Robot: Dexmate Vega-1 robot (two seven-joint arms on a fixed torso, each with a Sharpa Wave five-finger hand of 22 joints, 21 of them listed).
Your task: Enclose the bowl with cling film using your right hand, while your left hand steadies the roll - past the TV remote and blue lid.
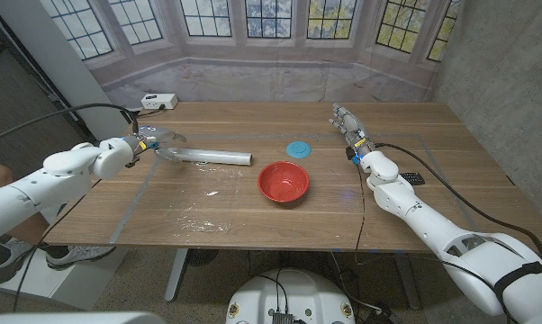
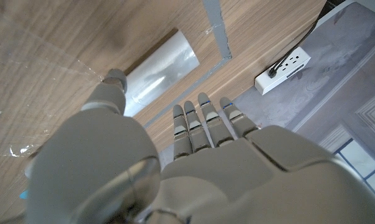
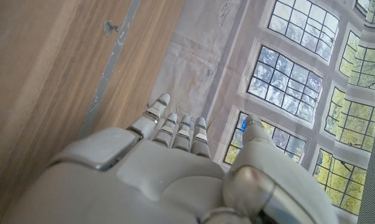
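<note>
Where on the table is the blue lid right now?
In the head view, the blue lid lies flat near the table's middle, just behind the red bowl and to the right of the cling film roll.

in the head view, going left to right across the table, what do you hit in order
left hand → cling film roll → red bowl → right hand → TV remote. The blue lid overlaps the bowl's span, so I leave it out of the order.
</note>
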